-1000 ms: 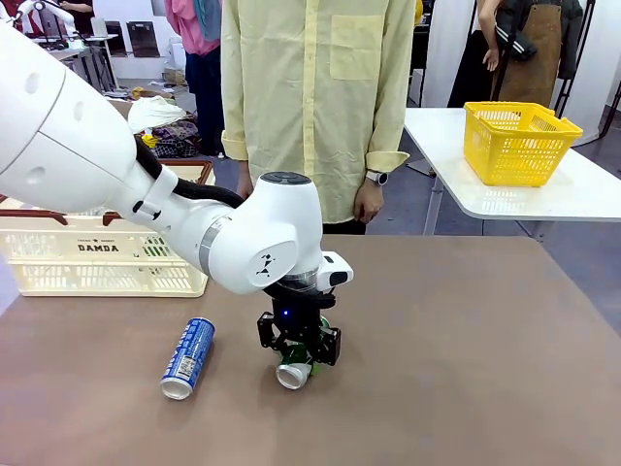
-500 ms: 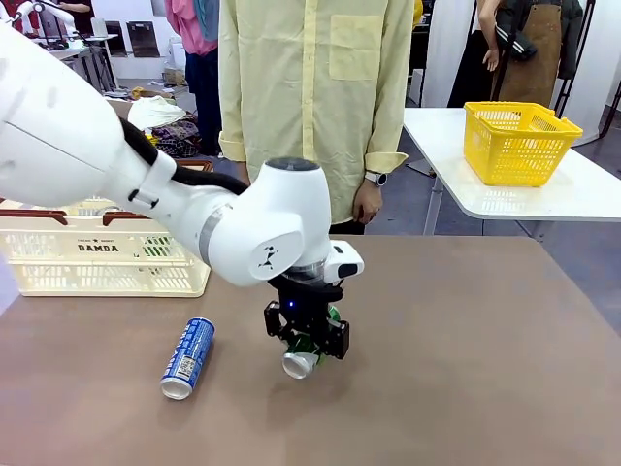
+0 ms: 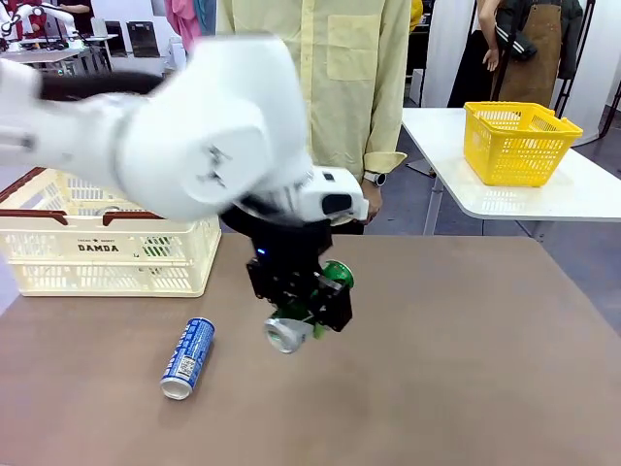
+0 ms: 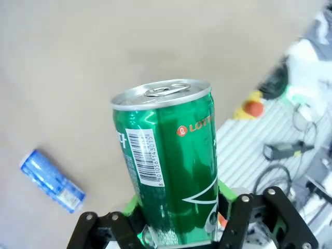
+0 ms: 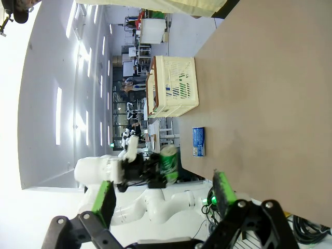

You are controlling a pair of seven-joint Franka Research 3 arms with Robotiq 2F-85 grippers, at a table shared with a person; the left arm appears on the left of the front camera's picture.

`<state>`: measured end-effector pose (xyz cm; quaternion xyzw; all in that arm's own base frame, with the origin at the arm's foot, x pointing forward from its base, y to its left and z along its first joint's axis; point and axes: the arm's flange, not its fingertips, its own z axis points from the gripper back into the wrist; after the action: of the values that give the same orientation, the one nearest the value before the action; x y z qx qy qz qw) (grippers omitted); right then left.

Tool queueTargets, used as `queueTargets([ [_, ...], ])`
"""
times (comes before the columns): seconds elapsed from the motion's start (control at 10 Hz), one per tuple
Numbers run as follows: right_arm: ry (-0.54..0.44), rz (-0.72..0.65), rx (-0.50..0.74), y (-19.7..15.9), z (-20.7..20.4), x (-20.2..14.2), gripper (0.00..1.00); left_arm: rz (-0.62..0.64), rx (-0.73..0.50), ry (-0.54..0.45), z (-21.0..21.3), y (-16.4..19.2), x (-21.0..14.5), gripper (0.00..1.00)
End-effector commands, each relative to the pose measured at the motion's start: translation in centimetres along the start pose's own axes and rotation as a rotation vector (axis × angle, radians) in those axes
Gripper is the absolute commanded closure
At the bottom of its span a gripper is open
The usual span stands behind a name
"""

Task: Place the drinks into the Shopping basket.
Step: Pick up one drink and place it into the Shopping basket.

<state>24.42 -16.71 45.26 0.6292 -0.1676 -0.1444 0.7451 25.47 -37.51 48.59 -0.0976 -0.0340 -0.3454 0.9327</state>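
I count two drink cans: one green can (image 3: 309,309) clamped in my left gripper (image 3: 301,313) above the table (image 3: 466,359), and one blue can (image 3: 188,357) lying on its side on the tabletop. There are two baskets: one cream slatted DAMDA crate (image 3: 107,248) with a brown rim, and one yellow mesh basket (image 3: 518,142) on a second, white table (image 3: 543,199). My grippers number two; my right gripper (image 5: 165,199) stands wide apart, holding nothing.

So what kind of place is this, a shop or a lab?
Most likely a robotics lab staged as a shop: a white robot arm works at a brown table, with a cream shopping basket and more tables and equipment in the hall behind.
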Motion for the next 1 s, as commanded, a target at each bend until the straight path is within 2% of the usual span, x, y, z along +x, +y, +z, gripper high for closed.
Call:
queueTargets([
  [0.0,-0.009,-0.012,0.020,0.7,0.0,0.2,0.00,-0.031,-0.025,-0.039,3.4,2.1,-5.9,1.00],
  [0.1,-0.009,-0.012,0.020,0.7,0.0,0.2,0.00,0.008,-0.005,-0.089,4.0,2.6,-8.4,1.00],
  [0.2,-0.009,-0.012,0.020,0.7,0.0,0.2,0.00,0.113,0.032,-0.155,3.6,3.5,-9.5,1.00],
  [0.3,-0.009,-0.012,0.020,0.7,0.0,0.2,0.00,-0.015,-0.015,-0.040,3.9,0.9,-5.3,1.00],
  [0.6,-0.009,-0.012,0.020,0.7,0.0,0.2,0.00,-0.015,-0.015,-0.040,3.9,0.9,-5.3,1.00],
  [0.7,-0.009,-0.012,0.020,0.7,0.0,0.2,0.00,0.008,0.004,-0.046,3.2,1.4,-6.8,1.00],
  [0.8,-0.009,-0.012,0.020,0.7,0.0,0.2,0.00,0.107,0.018,-0.114,5.7,4.0,-5.6,1.00],
  [0.9,-0.009,-0.012,0.020,0.7,0.0,0.2,0.00,0.253,0.028,-0.187,9.1,8.2,-4.7,1.00],
])
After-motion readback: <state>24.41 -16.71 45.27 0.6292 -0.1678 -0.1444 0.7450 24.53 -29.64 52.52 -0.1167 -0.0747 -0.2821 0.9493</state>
